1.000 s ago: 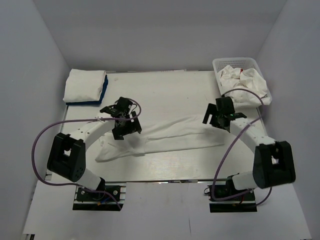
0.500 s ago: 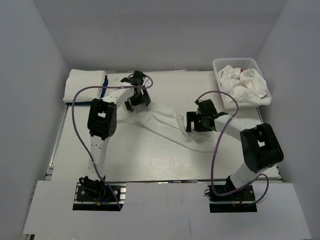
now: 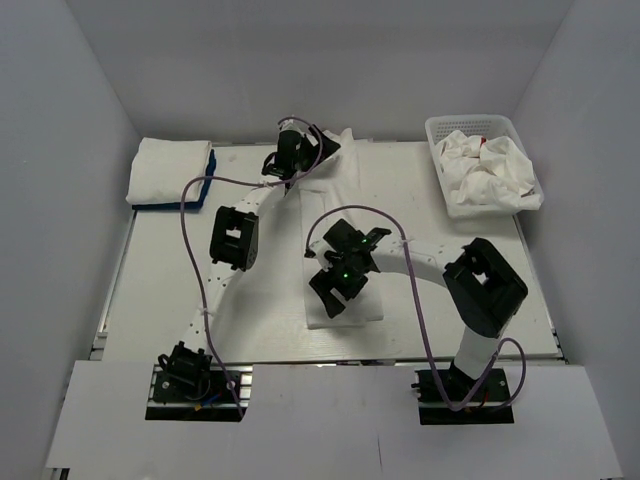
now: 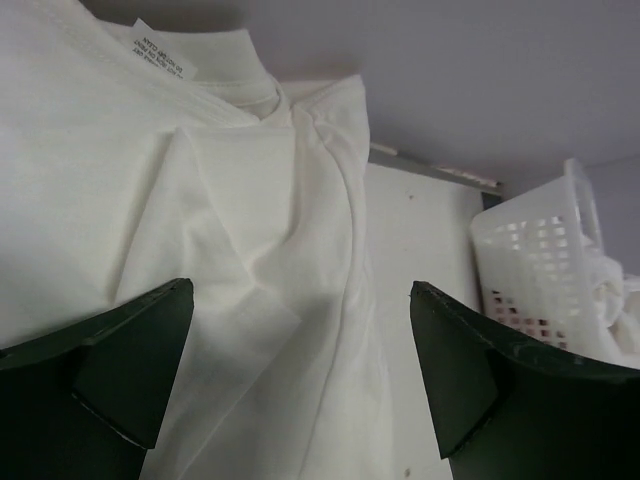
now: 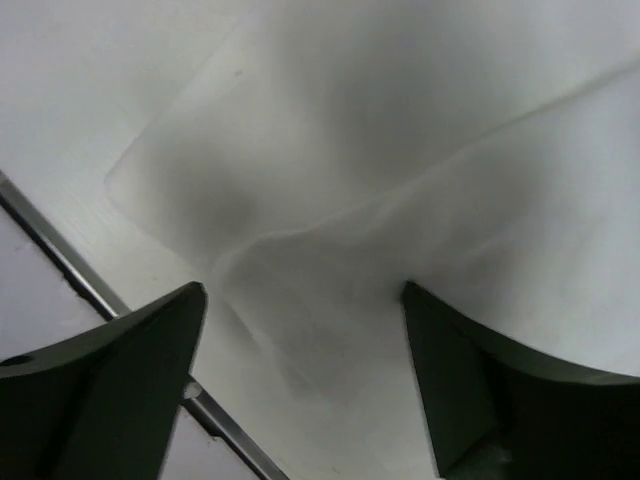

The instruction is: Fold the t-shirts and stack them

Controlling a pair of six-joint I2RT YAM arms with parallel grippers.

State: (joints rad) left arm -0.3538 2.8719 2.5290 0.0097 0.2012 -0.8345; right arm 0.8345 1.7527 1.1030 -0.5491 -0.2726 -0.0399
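Note:
A plain white t-shirt (image 3: 346, 205) lies folded into a long strip running from the back of the table to the front. My left gripper (image 3: 305, 152) hangs over its far collar end, jaws wide open and empty. In the left wrist view the gripper (image 4: 300, 300) is above the collar and neck label (image 4: 165, 58). My right gripper (image 3: 338, 285) is over the near hem end, open and empty. In the right wrist view it (image 5: 305, 290) hovers above the shirt's corner (image 5: 400, 150). A folded stack, white t-shirt (image 3: 168, 168) on a blue one (image 3: 208, 180), sits back left.
A white mesh basket (image 3: 470, 124) at back right holds crumpled white shirts (image 3: 490, 165), one with red print; it also shows in the left wrist view (image 4: 535, 260). The table's metal front edge (image 5: 50, 240) is close below my right gripper. Grey walls surround the table.
The shirt has gone from lying crosswise to running back to front. My left gripper moved to the back of the table, my right gripper to the front middle. Both jaws now stand open.

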